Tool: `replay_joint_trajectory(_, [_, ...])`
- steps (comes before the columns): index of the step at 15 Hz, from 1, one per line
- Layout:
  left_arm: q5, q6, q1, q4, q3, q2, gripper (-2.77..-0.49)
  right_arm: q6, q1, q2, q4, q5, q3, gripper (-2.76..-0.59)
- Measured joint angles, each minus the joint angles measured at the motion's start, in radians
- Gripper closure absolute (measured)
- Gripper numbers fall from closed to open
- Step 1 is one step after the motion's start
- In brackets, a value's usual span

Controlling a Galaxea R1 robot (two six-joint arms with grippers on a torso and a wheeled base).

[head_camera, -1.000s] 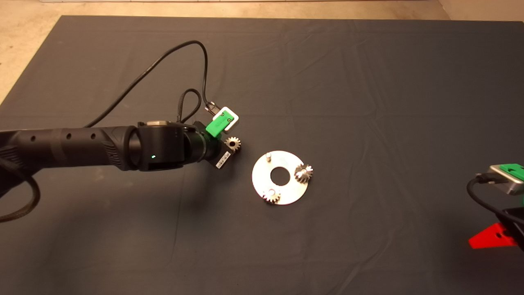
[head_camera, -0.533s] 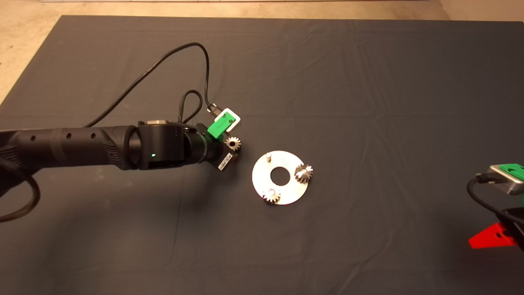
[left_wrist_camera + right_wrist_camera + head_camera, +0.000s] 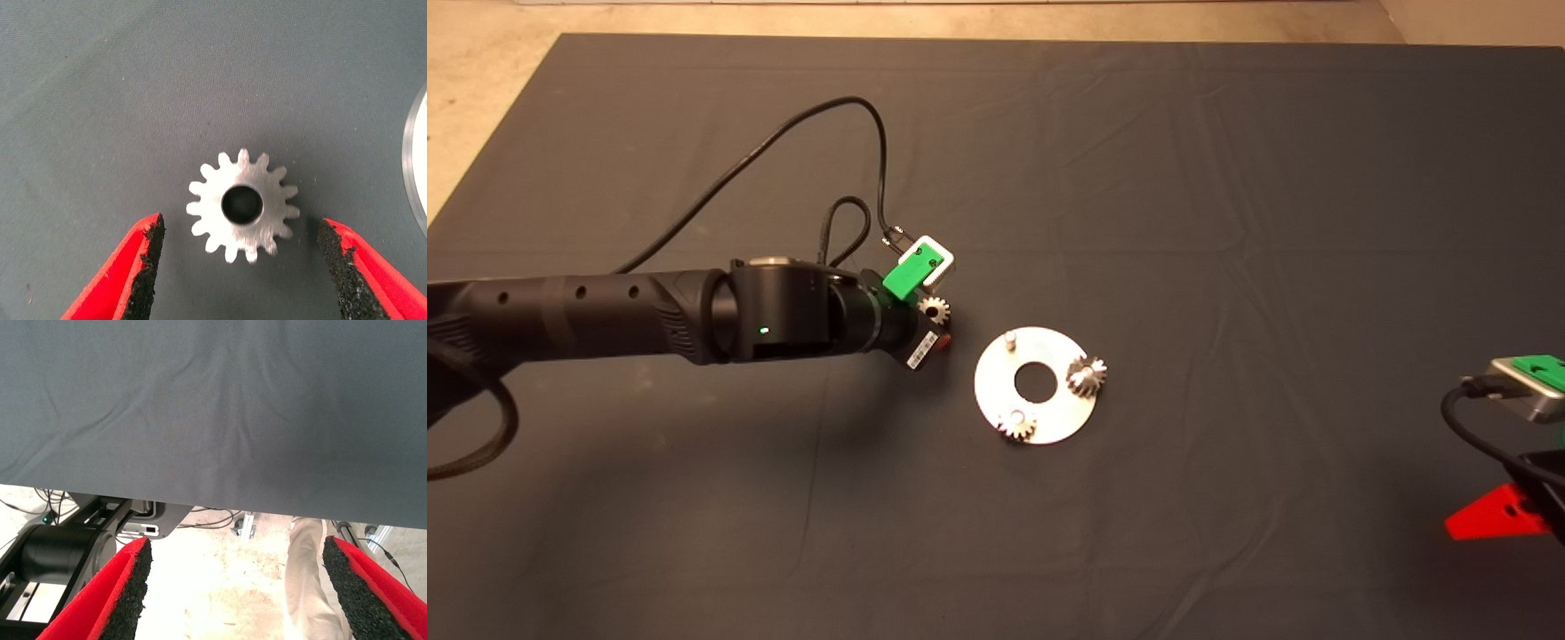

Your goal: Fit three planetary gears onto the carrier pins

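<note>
L gripper over loose gear, jaws part open.

R gripper parked at mat's lower right edge, fingers spread apart, nothing between them; its wrist cam shows mat edge & a person's leg. Round disc near mat centre: gear on pin at disc's 7 o'clock, gear on pin at 3 o'clock, bare pin at 11 o'clock. Third gear lies flat on mat just beyond disc's 10 o'clock, between L fingers, not touching them.
</note>
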Motion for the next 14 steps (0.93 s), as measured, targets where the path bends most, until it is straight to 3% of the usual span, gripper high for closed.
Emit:
replay_joint_trajectory(2, [-0.031,0.0,0.0,0.0,-0.029,0.009,-1.6,0.0,0.0,0.0,0.0,0.0,0.0,-1.89])
replay_joint_trajectory(3, [-0.037,0.0,0.0,0.0,-0.045,0.01,-1.6,0.0,0.0,0.0,0.0,0.0,0.0,-1.89])
replay_joint_trajectory(13, [-0.065,-0.001,0.0,0.0,-0.05,0.01,-1.49,0.0,0.0,0.0,0.001,0.0,0.0,-1.89])
replay_joint_trajectory(14, [-0.066,-0.001,0.0,-0.001,-0.05,0.01,-1.38,0.0,0.0,0.0,0.001,0.0,0.0,-1.89])
